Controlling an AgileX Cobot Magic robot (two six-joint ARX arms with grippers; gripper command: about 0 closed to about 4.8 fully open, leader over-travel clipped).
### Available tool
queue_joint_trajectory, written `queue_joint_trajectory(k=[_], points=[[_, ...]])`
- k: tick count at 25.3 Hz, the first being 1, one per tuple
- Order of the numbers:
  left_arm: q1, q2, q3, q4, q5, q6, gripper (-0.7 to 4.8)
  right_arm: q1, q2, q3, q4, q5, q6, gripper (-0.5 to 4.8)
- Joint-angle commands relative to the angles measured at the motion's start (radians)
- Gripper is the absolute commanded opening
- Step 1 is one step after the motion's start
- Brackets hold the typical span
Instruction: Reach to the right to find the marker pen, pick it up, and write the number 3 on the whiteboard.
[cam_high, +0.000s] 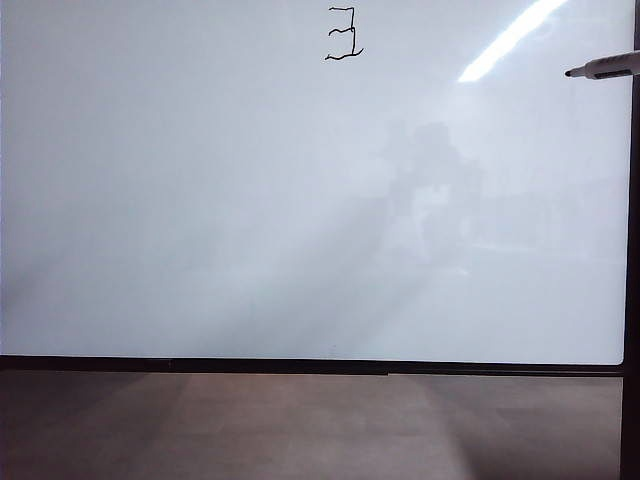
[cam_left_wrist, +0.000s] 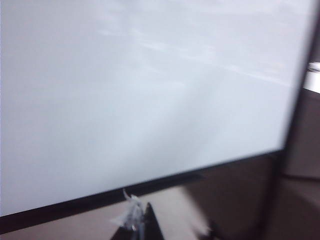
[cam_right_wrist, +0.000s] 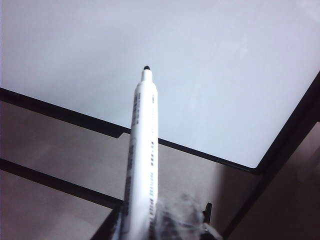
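The whiteboard (cam_high: 200, 200) fills the exterior view, and a small angular black number 3 (cam_high: 343, 35) is drawn near its top edge. The marker pen (cam_high: 608, 67) pokes in from the right, its dark tip toward the board; no gripper shows in that view. In the right wrist view my right gripper (cam_right_wrist: 160, 225) is shut on the marker pen (cam_right_wrist: 142, 150), whose tip points at the whiteboard (cam_right_wrist: 200, 60). My left gripper (cam_left_wrist: 175, 229) is blurred, only its tips showing, closed and empty, below the whiteboard (cam_left_wrist: 125, 90).
A thin black frame (cam_high: 300, 366) borders the board, with a brown floor below it. A black upright edge (cam_high: 631, 250) runs down the far right. A pale object (cam_left_wrist: 314, 75) sits beyond the board's right side.
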Motion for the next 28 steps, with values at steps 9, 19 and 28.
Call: queue_joint_trajectory(k=[9,19,28], points=[[0.331,-0.015,-0.018,0.012,0.012,0.007,-0.05,0.001,-0.006,0.005,0.014,-0.001,0.001,0.53],[0.359,-0.015,-0.066,-0.035,-0.04,0.01,-0.05,0.001,-0.006,0.005,0.014,-0.001,0.001,0.53],[0.29,-0.015,-0.066,-0.032,-0.086,0.061,-0.05,0.001,-0.006,0.005,0.014,-0.001,0.001,0.53]])
